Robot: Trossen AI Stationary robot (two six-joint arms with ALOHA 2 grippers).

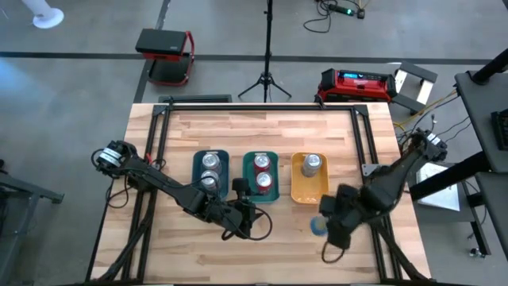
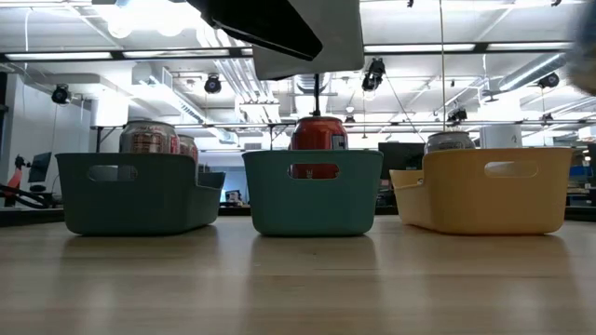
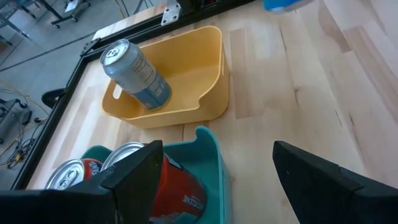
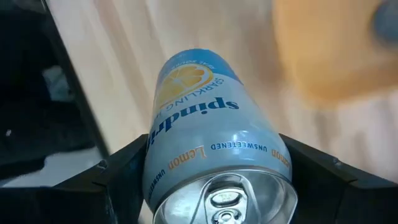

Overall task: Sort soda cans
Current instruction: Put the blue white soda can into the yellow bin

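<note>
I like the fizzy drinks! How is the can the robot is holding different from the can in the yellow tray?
The held can is clamped between the right gripper's fingers, out over the table; the tray can stands free in the yellow tray, untouched. The held can is light blue with a lemon picture and "Spindrift" lettering; the tray can looks silvery blue-grey, its label unreadable. Both are small cans with shiny silver tops.

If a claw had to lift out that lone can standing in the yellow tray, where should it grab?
Probably from above, closing across the round sides just under the silver top. The can stands upright in the yellow tray, whose walls hide its lower body, and nothing else crowds it there.
</note>
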